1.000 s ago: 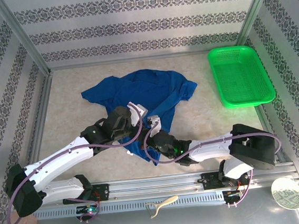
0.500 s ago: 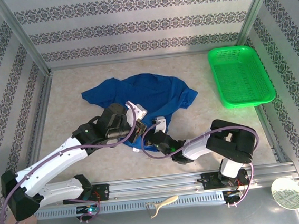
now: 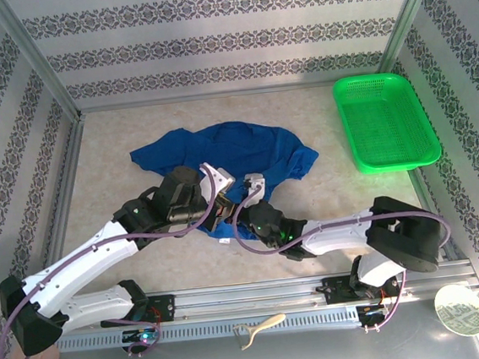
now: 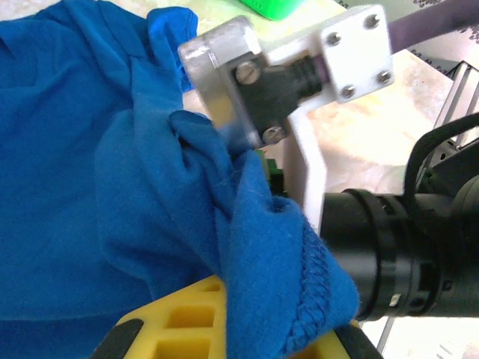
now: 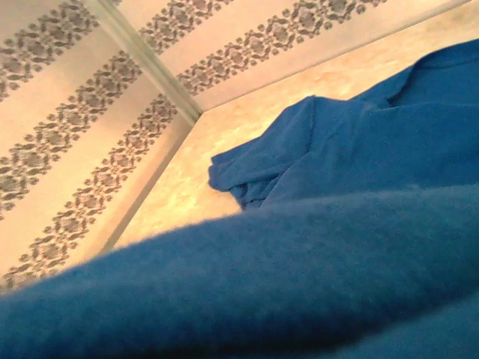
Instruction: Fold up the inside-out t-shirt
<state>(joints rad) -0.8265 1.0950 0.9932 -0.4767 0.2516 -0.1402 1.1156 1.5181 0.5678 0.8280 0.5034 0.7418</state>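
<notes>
The inside-out t-shirt, royal blue, lies crumpled across the middle of the table, with its near hem lifted. My left gripper and my right gripper meet at that hem, almost touching. In the left wrist view the yellow fingers of the left gripper are shut on a fold of the t-shirt with its stitched hem. The right arm's wrist sits just beside it. In the right wrist view blurred blue cloth hides the jaws. The t-shirt's sleeve lies beyond on the table.
A green mesh basket stands at the back right. Patterned walls close the table on three sides, and a corner post is near the sleeve. The arms' metal rail runs along the near edge. Bare tabletop lies right of the t-shirt.
The t-shirt has been drawn a little toward the near edge and bunched more. The right arm's elbow rose and came back down. Both grippers stay shut at the hem, still close together.
</notes>
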